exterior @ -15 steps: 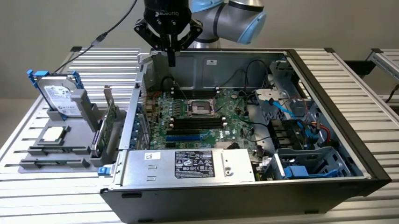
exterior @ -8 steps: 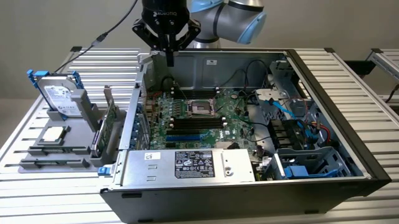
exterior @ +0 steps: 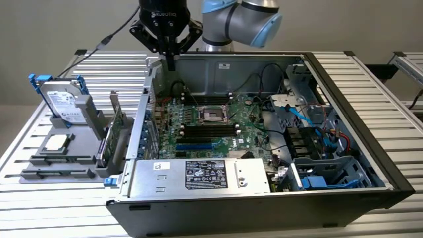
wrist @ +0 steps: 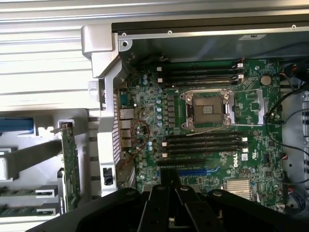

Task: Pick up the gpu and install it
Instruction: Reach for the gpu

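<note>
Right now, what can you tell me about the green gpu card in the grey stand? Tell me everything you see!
The gpu is a thin, flat card with a green circuit-board face and a silver metal bracket at one end. It stands upright on its edge in a slot of the grey holder, just outside the open computer case, on the exterior view's left. Only the holder touches it; it is not yet picked up.

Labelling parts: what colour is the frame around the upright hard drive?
Blue; the hard drive frame shows best in the exterior view.
</note>
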Available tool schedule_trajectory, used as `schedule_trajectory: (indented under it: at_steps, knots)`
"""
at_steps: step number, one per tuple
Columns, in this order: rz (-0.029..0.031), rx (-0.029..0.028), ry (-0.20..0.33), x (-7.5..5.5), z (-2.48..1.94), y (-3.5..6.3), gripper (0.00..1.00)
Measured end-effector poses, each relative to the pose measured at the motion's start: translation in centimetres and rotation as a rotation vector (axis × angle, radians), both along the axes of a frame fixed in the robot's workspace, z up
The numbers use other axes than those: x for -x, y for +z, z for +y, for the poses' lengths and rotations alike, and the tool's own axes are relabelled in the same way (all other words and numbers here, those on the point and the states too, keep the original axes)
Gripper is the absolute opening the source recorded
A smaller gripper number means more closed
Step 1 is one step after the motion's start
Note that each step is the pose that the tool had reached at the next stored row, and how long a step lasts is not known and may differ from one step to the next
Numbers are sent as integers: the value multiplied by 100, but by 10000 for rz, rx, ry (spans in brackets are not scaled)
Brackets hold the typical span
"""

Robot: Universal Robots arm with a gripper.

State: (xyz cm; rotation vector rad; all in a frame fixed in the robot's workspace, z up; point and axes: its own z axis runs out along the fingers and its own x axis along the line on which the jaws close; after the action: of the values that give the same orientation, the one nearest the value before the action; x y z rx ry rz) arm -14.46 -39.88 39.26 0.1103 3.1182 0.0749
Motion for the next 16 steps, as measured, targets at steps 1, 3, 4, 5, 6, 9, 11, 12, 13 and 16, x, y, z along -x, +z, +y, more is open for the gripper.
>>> schedule_trajectory:
  at_steps: [1,3,4,5,6,9,11,12,13,16]
  knots:
    - [0,0,-1,41,0,0,11]
    - [0,0,-1,129,-1,0,11]
    - [0,0,0,174,-1,0,11]
    - [0,0,-1,219,-2,0,11]
    - [0,0,-2,267,-3,0,11]
    - [0,0,-1,402,-7,0,11]
    - [0,0,-1,492,-10,0,11]
    - [0,0,0,536,-11,0,11]
    - [0,0,-1,585,-13,0,11]
    - [0,0,0,720,-19,-1,11]
